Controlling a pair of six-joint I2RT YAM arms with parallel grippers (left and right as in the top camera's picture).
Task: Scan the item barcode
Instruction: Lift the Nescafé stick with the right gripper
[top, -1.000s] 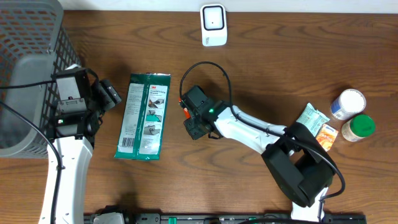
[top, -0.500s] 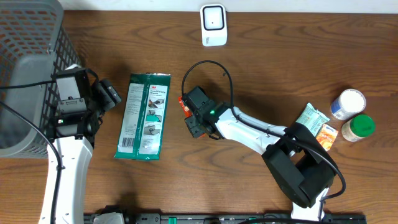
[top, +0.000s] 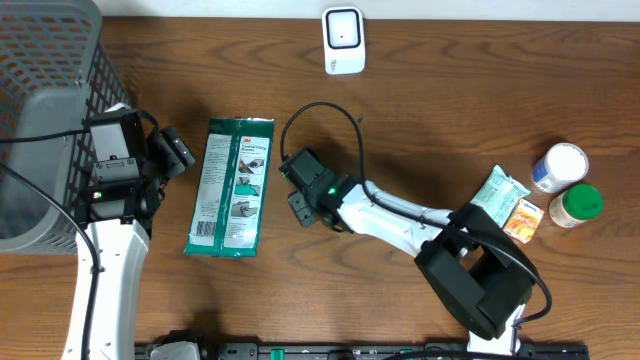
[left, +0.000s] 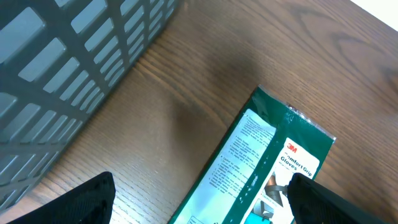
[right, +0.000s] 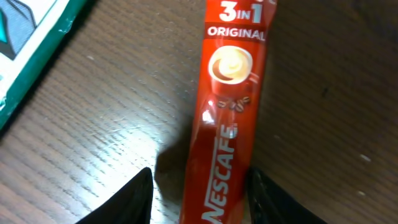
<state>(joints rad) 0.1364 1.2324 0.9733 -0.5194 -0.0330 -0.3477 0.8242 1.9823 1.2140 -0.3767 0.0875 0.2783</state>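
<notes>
Right gripper (right: 200, 193) has turned slightly; jaws half-open astride sachet (right: 227, 93), unclamped. Left gripper (left: 202, 186) wide, empty. Sachet likely light, limp, slick: pinch mid-length across width.

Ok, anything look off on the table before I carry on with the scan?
Nothing stands out. The red Nescafé stick sachet lies flat and unbroken on the wooden table between the open fingers of the right gripper. The green plastic glove packet beside it lies flat too. No spills.

Sachet (right: 227, 124) glossy red foil; table (right: 112, 124) wood-grain, semi-matt; glove pack (top: 232, 187) glossy plastic; basket (left: 74, 62) matt plastic.
</notes>
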